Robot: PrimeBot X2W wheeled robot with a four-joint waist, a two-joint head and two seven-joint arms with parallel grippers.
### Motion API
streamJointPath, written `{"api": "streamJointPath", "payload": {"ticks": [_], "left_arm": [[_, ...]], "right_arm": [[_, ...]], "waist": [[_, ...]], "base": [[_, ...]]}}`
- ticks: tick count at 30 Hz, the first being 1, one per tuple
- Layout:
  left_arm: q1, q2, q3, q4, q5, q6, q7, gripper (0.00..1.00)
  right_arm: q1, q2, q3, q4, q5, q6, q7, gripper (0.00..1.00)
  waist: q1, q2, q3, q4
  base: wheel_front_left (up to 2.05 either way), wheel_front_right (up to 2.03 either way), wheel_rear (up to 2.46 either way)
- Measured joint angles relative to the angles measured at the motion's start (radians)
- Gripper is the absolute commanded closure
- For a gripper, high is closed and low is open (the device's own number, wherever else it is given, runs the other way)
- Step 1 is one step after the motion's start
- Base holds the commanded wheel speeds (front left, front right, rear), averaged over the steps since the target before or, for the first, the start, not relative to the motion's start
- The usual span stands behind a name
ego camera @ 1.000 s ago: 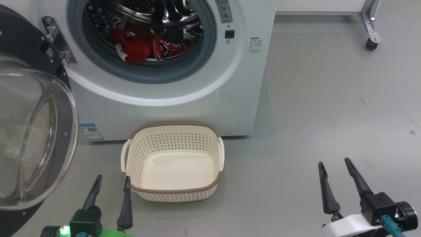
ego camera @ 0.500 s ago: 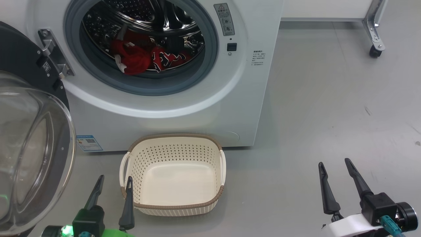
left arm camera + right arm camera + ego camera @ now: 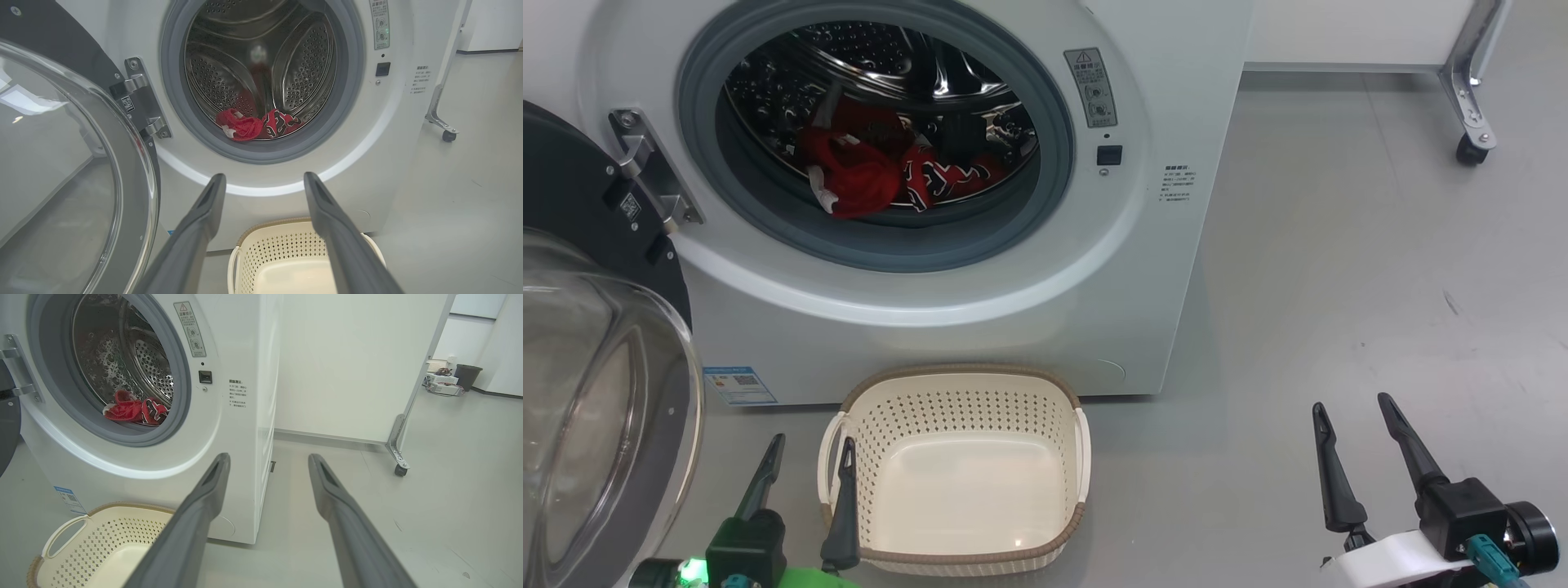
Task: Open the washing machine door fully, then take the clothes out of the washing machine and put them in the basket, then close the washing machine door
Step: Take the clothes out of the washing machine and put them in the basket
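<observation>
- Left gripper [image 3: 814, 441] sits low at the near left, fingers spread wide with nothing between them, aimed straight at the washer's front. In the head view one finger crosses the basket's near left corner; contact can't be told.
- Right gripper [image 3: 1351, 403] is out at the near right over bare floor [image 3: 1339, 269]. Its white forearm angles in from the corner and its fingers are wide apart, gripping nothing, well away from everything else.
- The basket [image 3: 960, 373] stands on the floor nearer the left gripper, its far rim just beside the washer's base and its cream bottom showing whole.
- The washing machine door [image 3: 580, 180] is swung wide to the left on its steel hinge [image 3: 645, 175], the glass bowl bulging out beside the left gripper.
- The washing machine [image 3: 1013, 318] stands open-mouthed, a grey seal [image 3: 1054, 163] ringing the drum.
- The clothes [image 3: 862, 175] are a red heap with white trim at the bottom of the drum, towards its left.
- Far right, a metal leg on a caster [image 3: 1470, 151].
</observation>
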Motion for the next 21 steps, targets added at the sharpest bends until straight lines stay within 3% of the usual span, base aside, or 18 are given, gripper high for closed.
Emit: {"api": "streamJointPath", "payload": {"ticks": [21], "left_arm": [[0.0,0.0,-0.009,-0.001,0.019,0.003,0.002,0.0]], "right_arm": [[0.0,0.001,0.001,0.001,0.0,0.0,0.0,0.0]], "waist": [[0.0,0.0,-0.008,0.009]], "base": [[0.18,-0.18,0.0]]}}
